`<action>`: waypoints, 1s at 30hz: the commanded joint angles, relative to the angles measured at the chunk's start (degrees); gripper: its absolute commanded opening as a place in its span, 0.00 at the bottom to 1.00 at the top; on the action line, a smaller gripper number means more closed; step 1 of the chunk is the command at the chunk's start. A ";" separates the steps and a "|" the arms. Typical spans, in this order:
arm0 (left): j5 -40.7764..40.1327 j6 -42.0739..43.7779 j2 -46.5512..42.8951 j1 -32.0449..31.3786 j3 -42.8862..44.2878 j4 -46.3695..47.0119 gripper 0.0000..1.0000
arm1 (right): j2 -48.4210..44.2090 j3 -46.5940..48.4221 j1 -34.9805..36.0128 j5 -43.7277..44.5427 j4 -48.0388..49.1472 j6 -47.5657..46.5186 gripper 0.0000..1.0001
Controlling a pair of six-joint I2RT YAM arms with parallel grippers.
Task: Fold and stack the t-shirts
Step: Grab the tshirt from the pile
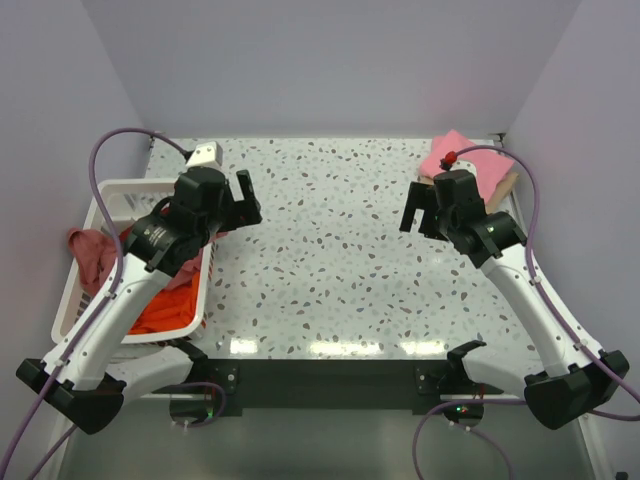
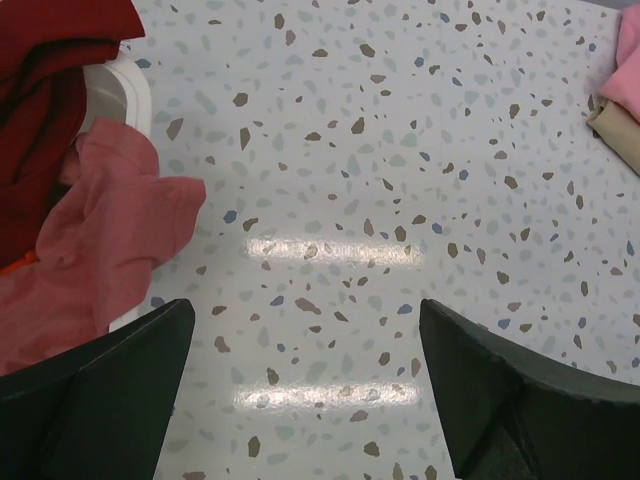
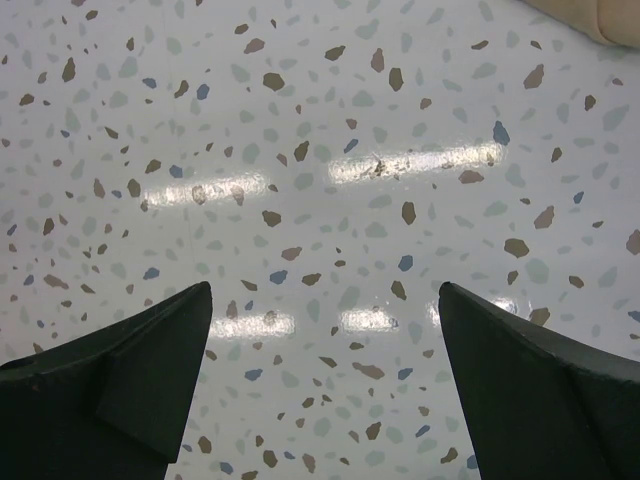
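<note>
A white slatted basket [image 1: 100,190] at the table's left holds the crumpled t-shirts. A dusty rose-red one [image 1: 88,250] hangs over its left wall and an orange one [image 1: 170,310] lies inside. The left wrist view shows the rose-red shirt [image 2: 100,240] spilling over the basket rim [image 2: 130,85], with a dark maroon shirt [image 2: 50,60] behind it. A bright pink shirt [image 1: 455,155] lies folded at the back right. My left gripper [image 1: 240,205] [image 2: 305,330] hovers open over bare table just right of the basket. My right gripper [image 1: 420,212] [image 3: 325,300] hangs open and empty in front of the pink shirt.
The pink shirt [image 2: 628,60] rests on a tan flat piece [image 1: 505,185] [image 2: 620,130] [image 3: 600,20] near the back right corner. Speckled terrazzo tabletop [image 1: 330,260] lies between the arms. Lilac walls close the back and both sides.
</note>
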 commanded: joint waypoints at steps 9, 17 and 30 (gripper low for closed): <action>-1.92 2.25 -0.14 0.07 1.29 -0.42 1.00 | -0.11 1.63 -0.13 2.42 2.24 0.58 0.99; -1.89 6.56 0.82 0.07 4.44 2.40 1.00 | 0.59 0.49 -0.13 0.85 3.65 0.49 0.99; -7.98 6.30 -0.76 28.61 0.86 -13.59 1.00 | 4.20 0.05 -0.13 -3.02 5.49 1.72 0.99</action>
